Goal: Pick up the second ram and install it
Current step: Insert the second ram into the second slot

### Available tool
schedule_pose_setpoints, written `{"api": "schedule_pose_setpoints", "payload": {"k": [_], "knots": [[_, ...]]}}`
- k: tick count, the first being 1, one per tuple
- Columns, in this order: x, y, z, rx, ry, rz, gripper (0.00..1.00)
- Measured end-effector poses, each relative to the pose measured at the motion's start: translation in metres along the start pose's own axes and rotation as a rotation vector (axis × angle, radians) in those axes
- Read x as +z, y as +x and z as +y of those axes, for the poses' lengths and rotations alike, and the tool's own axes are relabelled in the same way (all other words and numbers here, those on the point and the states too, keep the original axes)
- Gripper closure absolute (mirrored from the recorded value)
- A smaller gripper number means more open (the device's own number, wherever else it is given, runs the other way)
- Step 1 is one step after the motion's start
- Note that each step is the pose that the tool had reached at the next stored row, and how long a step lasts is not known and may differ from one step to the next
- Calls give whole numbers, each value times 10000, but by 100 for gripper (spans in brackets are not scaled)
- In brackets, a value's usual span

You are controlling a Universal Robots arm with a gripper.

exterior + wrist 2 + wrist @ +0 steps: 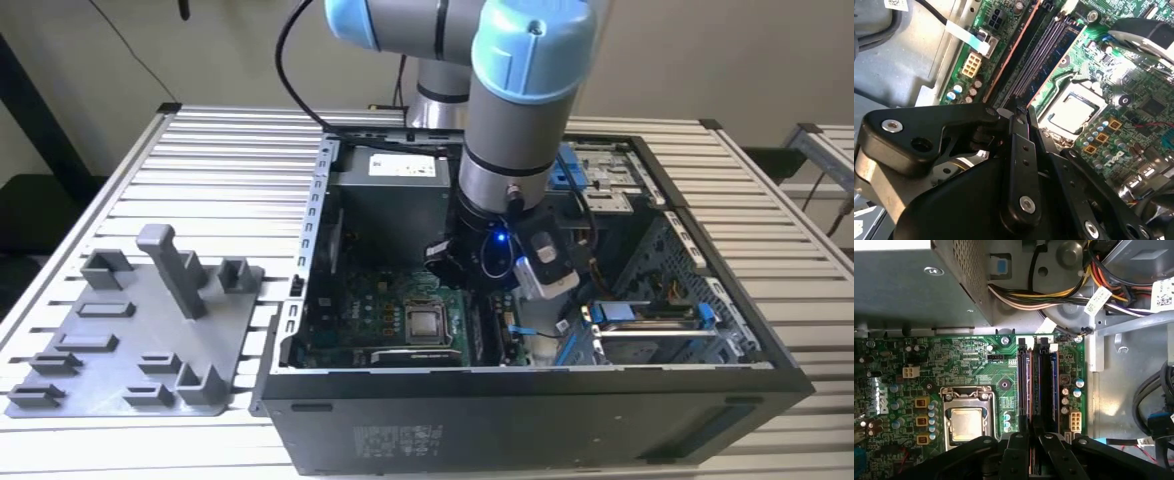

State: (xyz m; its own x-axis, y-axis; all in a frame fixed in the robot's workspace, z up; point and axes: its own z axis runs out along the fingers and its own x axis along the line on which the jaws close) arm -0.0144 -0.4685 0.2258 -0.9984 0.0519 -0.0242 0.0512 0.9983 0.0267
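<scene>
Slatted pale metal counter (200, 170) carries everything. A flat grey plastic holder tray with upright posts (134, 340) lies at the exterior view's left. Just beside it, toward the exterior view's right, an open black computer case (534, 420) lies on its side.

A grey robot arm with pale blue joint caps (514, 120) reaches down from the far side into the case. Its wrist hangs low over the green motherboard (387, 310), a little to the exterior view's right of the square silver processor socket (427, 322).

In both wrist views the black jaws sit over the near end of the bank of long memory slots (1044, 385), beside the socket. The second ram, a long thin dark memory stick seen edge-on with a coppery rim (1025, 385), stands in the slot nearest the socket. It runs from the far end of the bank back to the jaws. The second wrist view shows the same stick (1015, 55) running away from the fingertips (1015, 117).

The jaws are drawn narrow, with only a slim gap between them, and the stick's near end is in that gap. Whether the stick is pressed fully home in its slot cannot be told.

Past the far end of the slots lie a grey perforated metal power supply box (904, 285) and a bundle of coloured cables (1054, 297).
</scene>
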Motion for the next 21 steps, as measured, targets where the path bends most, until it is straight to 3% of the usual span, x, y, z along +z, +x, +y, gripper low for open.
{"api": "schedule_pose_setpoints", "payload": {"k": [21], "knots": [[32, -23, 2, 0, -2, 0, 86]]}}
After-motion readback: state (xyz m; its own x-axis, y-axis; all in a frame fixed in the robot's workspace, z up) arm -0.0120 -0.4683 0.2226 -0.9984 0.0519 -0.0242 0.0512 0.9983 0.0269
